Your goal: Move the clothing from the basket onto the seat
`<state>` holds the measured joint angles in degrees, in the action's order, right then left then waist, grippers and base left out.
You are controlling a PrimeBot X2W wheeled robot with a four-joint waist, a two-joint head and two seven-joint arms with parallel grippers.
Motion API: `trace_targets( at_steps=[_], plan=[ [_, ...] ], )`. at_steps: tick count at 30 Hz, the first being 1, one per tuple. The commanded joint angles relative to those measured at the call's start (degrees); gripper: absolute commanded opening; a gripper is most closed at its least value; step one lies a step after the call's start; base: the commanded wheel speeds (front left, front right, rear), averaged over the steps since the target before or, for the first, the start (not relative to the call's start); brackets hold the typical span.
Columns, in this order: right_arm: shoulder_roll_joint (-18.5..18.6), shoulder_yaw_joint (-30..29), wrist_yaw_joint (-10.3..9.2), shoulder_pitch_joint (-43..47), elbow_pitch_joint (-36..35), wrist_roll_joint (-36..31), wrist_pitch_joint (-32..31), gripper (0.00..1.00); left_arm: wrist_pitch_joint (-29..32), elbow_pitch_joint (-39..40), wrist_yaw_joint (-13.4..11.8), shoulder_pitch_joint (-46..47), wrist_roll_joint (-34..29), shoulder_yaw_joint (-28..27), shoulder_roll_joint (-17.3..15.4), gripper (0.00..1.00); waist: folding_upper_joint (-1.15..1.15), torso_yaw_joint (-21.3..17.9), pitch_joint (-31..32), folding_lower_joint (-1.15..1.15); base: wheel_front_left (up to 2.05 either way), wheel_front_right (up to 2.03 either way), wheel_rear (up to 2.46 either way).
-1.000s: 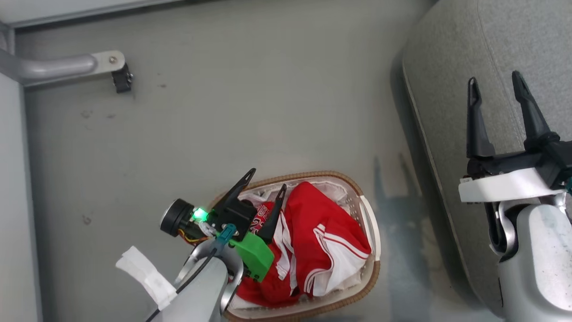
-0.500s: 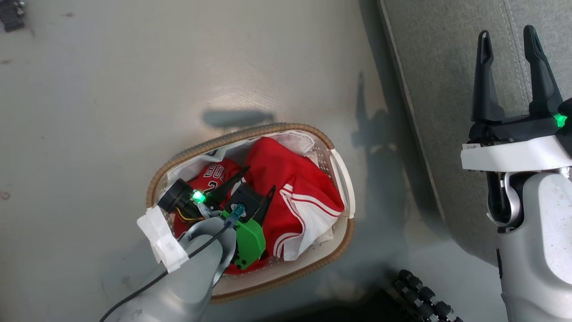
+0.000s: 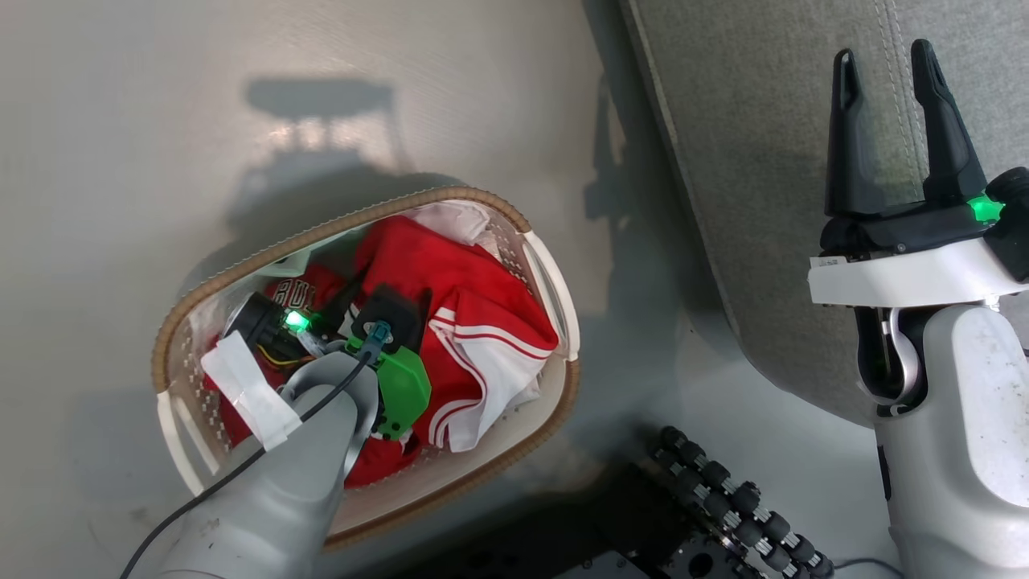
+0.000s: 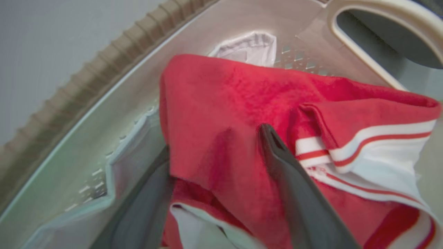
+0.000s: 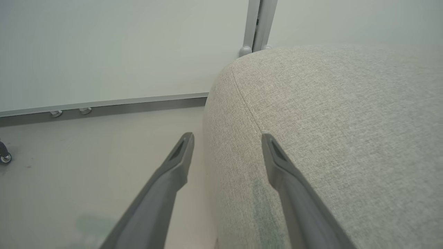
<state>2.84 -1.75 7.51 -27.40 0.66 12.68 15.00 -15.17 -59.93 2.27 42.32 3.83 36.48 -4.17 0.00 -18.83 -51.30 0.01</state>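
Note:
The basket (image 3: 321,233), white with a brown rim, stands on the floor left of the seat (image 3: 748,121). The clothing (image 3: 458,289), red with white-and-red stripes, lies crumpled inside it. My left gripper (image 3: 384,291) reaches down into the basket. In the left wrist view my left gripper (image 4: 216,141) is open, its fingers astride a raised fold of the red clothing (image 4: 225,97), and the left fingertip is hidden behind the cloth. The basket's rim (image 4: 86,86) curves past on the left. My right gripper (image 3: 883,52) hangs open over the grey seat's edge, holding nothing; the right wrist view shows my right gripper (image 5: 227,135) above the seat (image 5: 346,121).
A white liner (image 3: 454,217) lines the basket. My base with black rollers (image 3: 723,507) sits at the bottom, between basket and seat. A pale wall with a metal rail (image 5: 104,103) stands behind the seat, and a small caster (image 5: 4,155) is at the far left.
The head camera has tilted down, shifting the whole picture. My left gripper has sunk from over the basket's far rim deep into the clothing. The right gripper stays open over the seat.

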Motion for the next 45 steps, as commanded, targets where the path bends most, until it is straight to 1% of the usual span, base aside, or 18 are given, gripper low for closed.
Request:
trace_targets(
  at_steps=[1,2,3,5,7,14,21,31,38,45],
  plan=[
    [0.09,0.13,-0.03,-0.19,0.04,0.69,0.28,1.0,0.02,-0.8,0.63,0.91,0.22,0.37,-0.05,1.0,0.0,-0.97,-0.77,-0.01,0.0,0.0,0.0],
    [0.09,0.21,-0.03,-0.1,0.1,0.69,0.28,1.0,0.02,-0.97,0.89,0.94,0.36,0.6,0.13,0.8,0.0,-1.0,-0.69,-0.01,0.0,0.0,0.0],
    [0.09,0.29,-0.03,0.03,0.19,0.64,0.28,1.0,0.02,-1.04,1.29,0.92,0.49,0.98,0.34,0.44,0.0,-0.98,-0.53,-0.01,0.0,0.0,0.0],
    [0.09,0.37,-0.03,0.34,0.36,0.67,0.28,1.0,0.02,-0.54,1.74,0.6,0.65,1.71,0.61,0.21,0.0,-0.83,-0.05,-0.01,0.0,0.0,0.0],
    [0.1,0.44,-0.03,0.6,0.57,0.47,0.28,1.0,0.02,0.11,2.15,0.02,0.76,2.45,0.8,0.0,0.0,-0.51,0.53,-0.01,0.0,0.0,0.0],
    [0.12,0.98,-0.03,1.42,1.3,-1.25,0.28,1.0,0.01,4.1,3.34,-1.72,1.59,5.08,1.19,0.0,0.0,1.38,4.0,-0.01,0.0,0.0,0.0],
    [0.12,1.1,-0.03,3.3,2.39,-3.74,0.28,1.0,-0.01,9.68,3.9,-4.71,2.93,6.58,1.27,0.0,0.0,3.94,9.82,-0.01,0.0,0.0,0.0],
    [0.15,-0.66,-0.04,7.07,3.94,-7.82,0.28,1.0,-0.01,22.29,4.01,-11.45,5.08,3.95,0.78,0.0,0.0,8.85,20.0,-0.01,0.0,0.0,0.0],
    [0.15,-1.42,-0.04,10.72,5.28,-10.07,0.28,1.0,-0.01,29.94,4.69,-14.63,4.61,3.88,-0.48,0.0,0.0,12.19,29.09,-0.01,0.0,0.0,0.0],
    [0.16,-1.14,-0.04,14.62,6.42,-10.86,0.28,1.0,0.0,35.81,5.17,-14.44,4.97,4.22,-3.42,0.0,0.0,14.45,37.11,-0.01,0.0,0.0,0.0]
  ],
)
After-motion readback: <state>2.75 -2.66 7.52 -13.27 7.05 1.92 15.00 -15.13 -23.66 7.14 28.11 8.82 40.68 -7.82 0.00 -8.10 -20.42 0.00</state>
